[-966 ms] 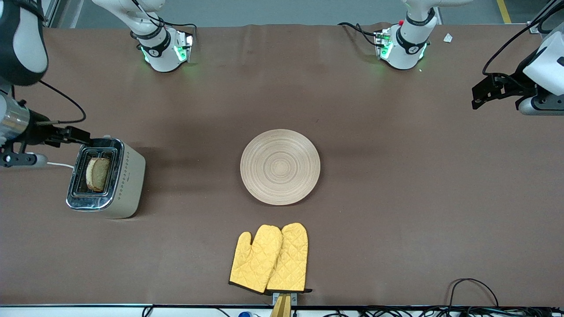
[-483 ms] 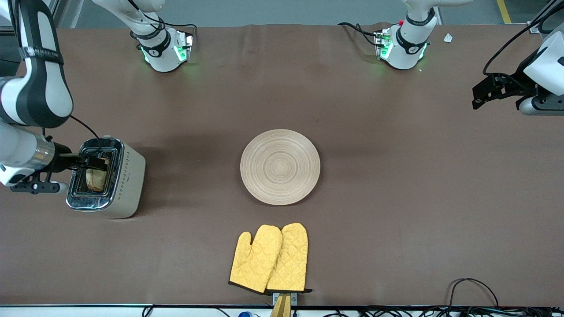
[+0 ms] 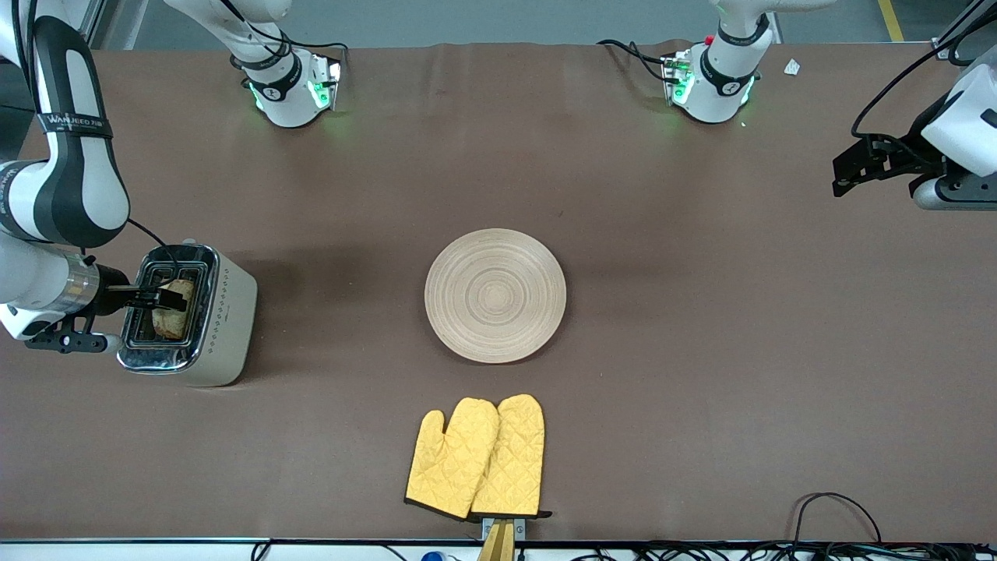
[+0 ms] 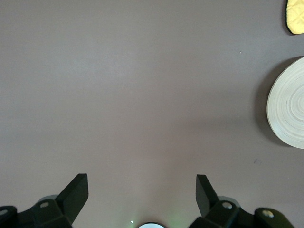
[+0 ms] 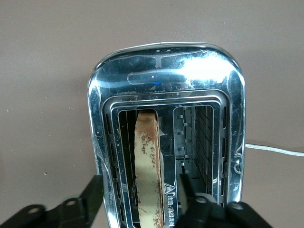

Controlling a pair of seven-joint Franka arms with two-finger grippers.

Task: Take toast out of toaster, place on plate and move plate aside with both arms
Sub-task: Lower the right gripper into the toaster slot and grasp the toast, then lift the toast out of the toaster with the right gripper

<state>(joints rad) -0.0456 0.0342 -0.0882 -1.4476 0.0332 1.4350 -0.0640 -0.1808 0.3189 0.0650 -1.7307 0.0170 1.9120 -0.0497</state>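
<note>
The toast (image 3: 176, 310) stands upright in a slot of the silver toaster (image 3: 227, 312) at the right arm's end of the table. My right gripper (image 3: 167, 298) is open over the toaster, its fingers either side of the toast (image 5: 147, 156), not closed on it. In the right wrist view the right gripper (image 5: 140, 177) has one finger outside the toaster's wall (image 5: 161, 71) and the other at the empty slot. The plate (image 3: 495, 295) lies bare in the middle of the table. My left gripper (image 3: 838, 174) waits open and empty over the table at the left arm's end; it shows in the left wrist view (image 4: 141, 180).
A pair of yellow oven mitts (image 3: 477, 458) lies nearer the front camera than the plate, by the table edge. The left wrist view shows the plate's edge (image 4: 287, 104) and a mitt's tip (image 4: 295, 16). A white cord runs from the toaster.
My right gripper has moved from the toaster's farther end to over its slot and come down around the toast. The left arm has hardly moved.
</note>
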